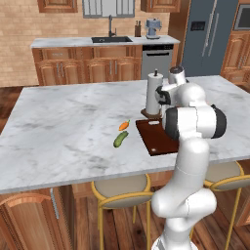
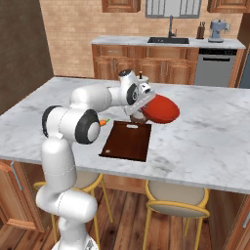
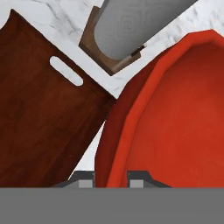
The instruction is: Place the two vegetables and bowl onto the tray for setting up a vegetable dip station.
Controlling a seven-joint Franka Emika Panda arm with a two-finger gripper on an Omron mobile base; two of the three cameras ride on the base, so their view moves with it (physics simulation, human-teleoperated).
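Note:
My gripper (image 3: 109, 179) is shut on the rim of the bright red bowl (image 3: 175, 113), which hangs tilted above the marble counter. In the right base view the bowl (image 2: 161, 108) hovers just past the far right corner of the dark brown tray (image 2: 128, 141), with the gripper (image 2: 143, 108) on its left rim. The tray (image 3: 39, 118), with its slot handle, lies bare to the left of the bowl. On the counter left of the tray (image 1: 156, 139) lie the orange carrot (image 1: 124, 125) and the dark green cucumber (image 1: 120, 139). The carrot (image 2: 103, 122) peeks out from behind my arm.
A paper-towel roll (image 1: 154, 93) on a brown stand (image 3: 105, 54) rises right at the tray's far end, close to the bowl. Stools (image 2: 176, 200) stand under the island's near edge. A back counter with a sink (image 1: 111, 39) runs along the wall.

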